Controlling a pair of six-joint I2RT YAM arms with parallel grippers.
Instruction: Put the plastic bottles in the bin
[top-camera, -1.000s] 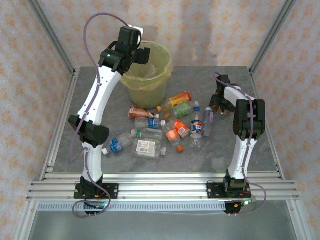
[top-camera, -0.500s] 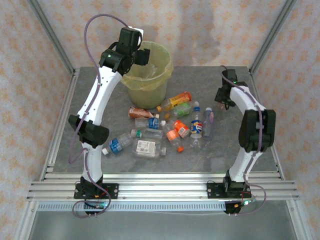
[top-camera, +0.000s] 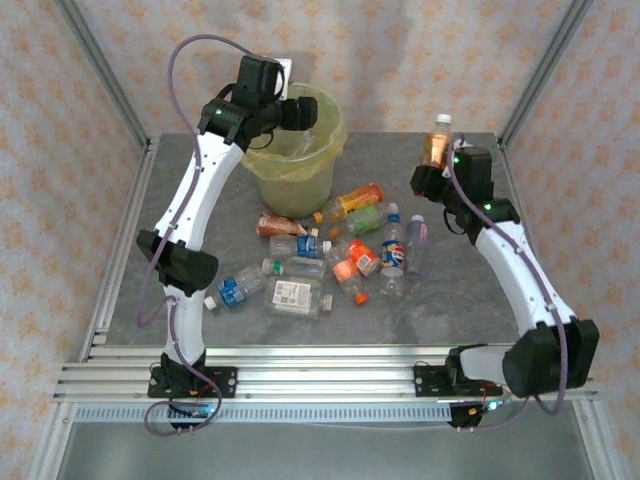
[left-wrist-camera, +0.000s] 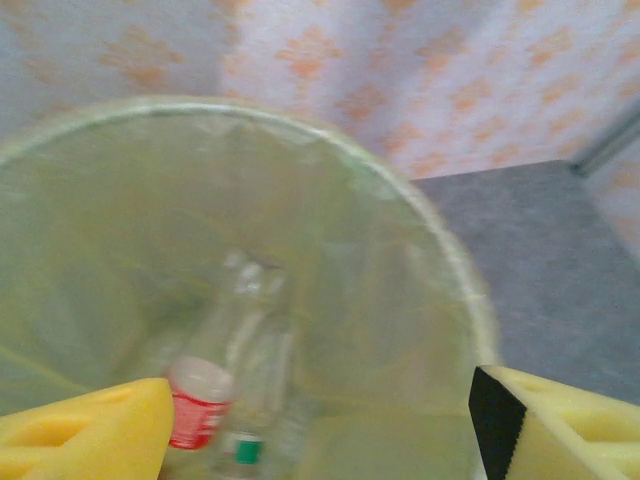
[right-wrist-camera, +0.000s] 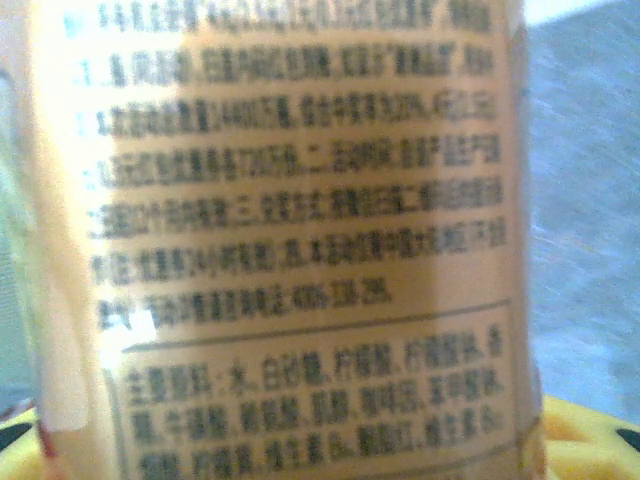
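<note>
Left fingers (top-camera: 303, 110): wide apart, right over the bin (top-camera: 296, 185), with nothing in them.
Right fingers (top-camera: 430, 177): closed on the orange bottle (top-camera: 437, 138), which stands upright in the air above the far right side of the desk (top-camera: 400, 330).
Bin: at the back of the desk, left of the middle. A red label bottle (left-wrist-camera: 200, 415) lies inside it.
Other bottles (top-camera: 394, 256): lying in a heap on the desk, just in front of the bin.
</note>
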